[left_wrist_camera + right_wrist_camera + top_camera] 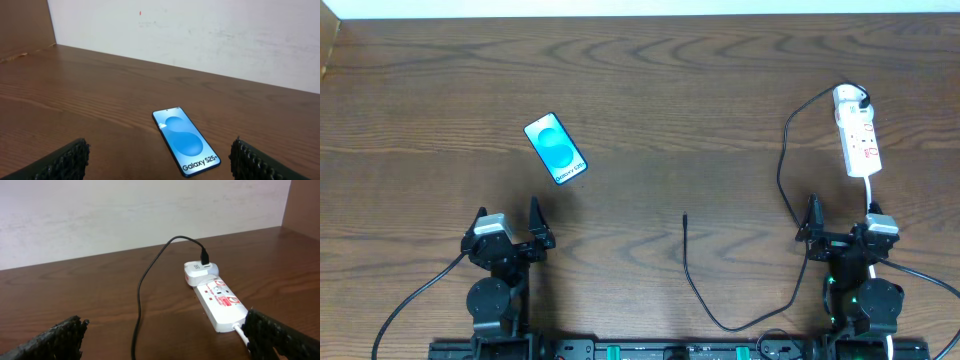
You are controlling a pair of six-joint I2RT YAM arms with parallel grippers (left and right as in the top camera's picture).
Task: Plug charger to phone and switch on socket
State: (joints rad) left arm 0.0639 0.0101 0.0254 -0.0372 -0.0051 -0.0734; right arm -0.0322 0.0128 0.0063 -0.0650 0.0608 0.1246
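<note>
The phone (556, 149) lies flat on the table left of centre, its blue screen up; in the left wrist view (185, 141) it lies ahead of my open fingers. My left gripper (506, 232) is open and empty, just below the phone. The white socket (857, 131) lies at the far right with a white plug at its far end; it also shows in the right wrist view (218, 297). The black charger cable (785, 170) runs from that plug down to a free tip (685, 216) at table centre. My right gripper (842, 234) is open and empty, below the socket.
The wooden table (650, 90) has a pale wall along its far edge. A white lead (871, 192) runs from the socket's near end toward the right arm's base. The cable (141, 300) crosses the table between the right fingers.
</note>
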